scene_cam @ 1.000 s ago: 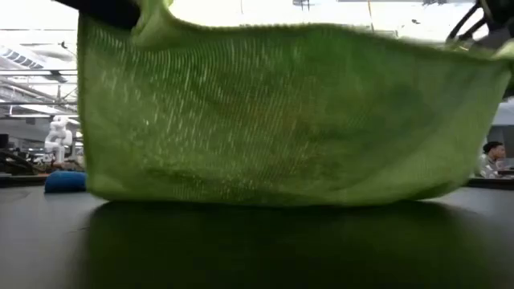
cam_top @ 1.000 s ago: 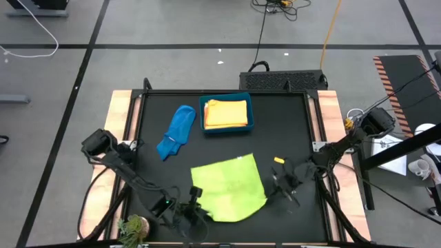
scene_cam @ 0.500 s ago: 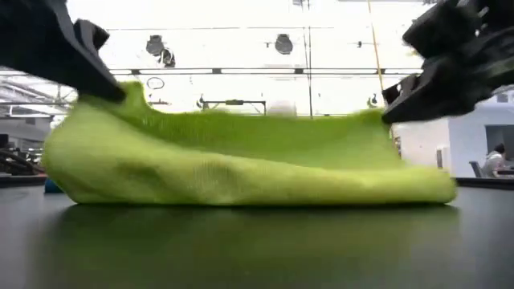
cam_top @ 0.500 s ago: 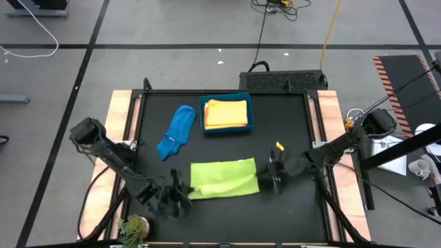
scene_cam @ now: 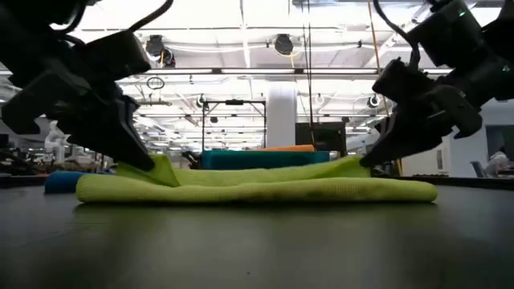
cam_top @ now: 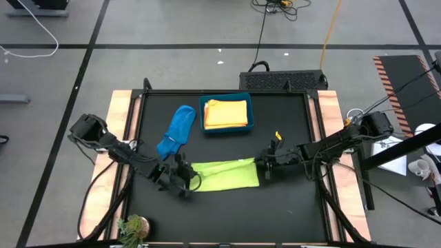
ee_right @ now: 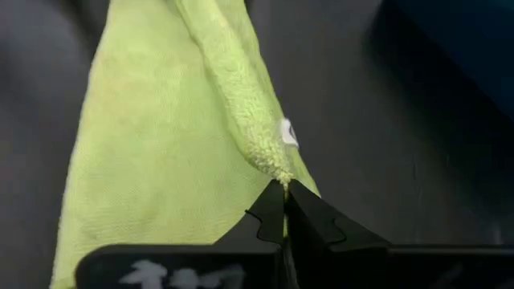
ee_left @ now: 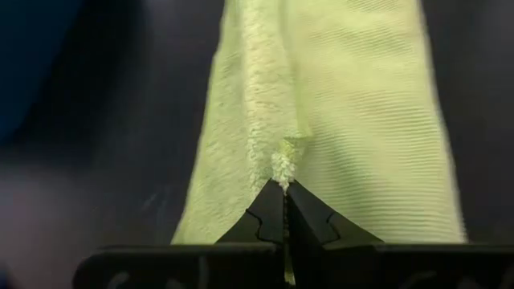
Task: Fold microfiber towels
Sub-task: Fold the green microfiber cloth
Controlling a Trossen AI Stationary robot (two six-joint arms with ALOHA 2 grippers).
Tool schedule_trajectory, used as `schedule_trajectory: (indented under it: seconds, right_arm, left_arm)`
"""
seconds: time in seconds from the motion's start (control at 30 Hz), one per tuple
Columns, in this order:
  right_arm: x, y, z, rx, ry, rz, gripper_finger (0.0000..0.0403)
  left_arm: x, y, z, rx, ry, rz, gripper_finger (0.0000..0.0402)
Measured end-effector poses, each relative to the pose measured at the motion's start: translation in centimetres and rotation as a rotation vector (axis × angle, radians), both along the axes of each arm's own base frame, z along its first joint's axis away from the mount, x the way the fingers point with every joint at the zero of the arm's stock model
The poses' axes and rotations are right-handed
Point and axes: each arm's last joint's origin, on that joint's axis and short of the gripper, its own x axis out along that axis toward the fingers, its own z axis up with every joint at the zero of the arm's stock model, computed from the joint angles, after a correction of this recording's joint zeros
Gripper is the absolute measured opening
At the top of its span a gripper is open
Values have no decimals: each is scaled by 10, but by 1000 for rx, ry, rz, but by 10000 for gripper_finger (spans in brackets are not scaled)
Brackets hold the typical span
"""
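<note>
Lime green towel (cam_top: 224, 174) folded into a narrow band, lying flat on the black table (cam_top: 289, 131) toward its front edge, roughly midway between the left and right edges. Left end effector (cam_top: 185, 180) sits at the band's left end, fingers pressed together on a pinch of the green cloth (the left wrist view shows the tuft caught between the tips (ee_left: 284, 186)). Right end effector (cam_top: 264, 166) sits at the band's right end, likewise pinching the towel's upper layer at its corner (ee_right: 283, 186), beside a small white tag (ee_right: 287, 133). In the low view the towel (scene_cam: 257, 186) rests on the table surface with both gripped corners raised slightly above the rest of the fold.

Blue towel (cam_top: 176, 131) lies crumpled near the left rear part of the table, apart from the green one. Teal bin (cam_top: 226, 114) stands at the rear edge, centre, holding a yellow towel (cam_top: 225, 113) folded flat, with an orange layer showing at its edge. A small yellow piece is attached to the right end effector (too small to identify).
</note>
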Motion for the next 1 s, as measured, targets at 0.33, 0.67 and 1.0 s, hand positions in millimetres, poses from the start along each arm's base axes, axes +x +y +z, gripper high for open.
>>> schedule_trajectory:
  seconds: [0.33, 0.67, 1.0]
  right_arm:
    - [1, 0, -9, 8, 48, 6, 0]
    - [1, -3, -7, -47, 17, -80, 37]
    - [-3, -6, 1, -92, 3, -173, 55]
  left_arm:
    - [2, 18, -7, 0, 25, 22, 2]
    - [8, 25, -4, -6, 0, 50, 75]
    - [9, 31, -3, -4, 0, 82, 154]
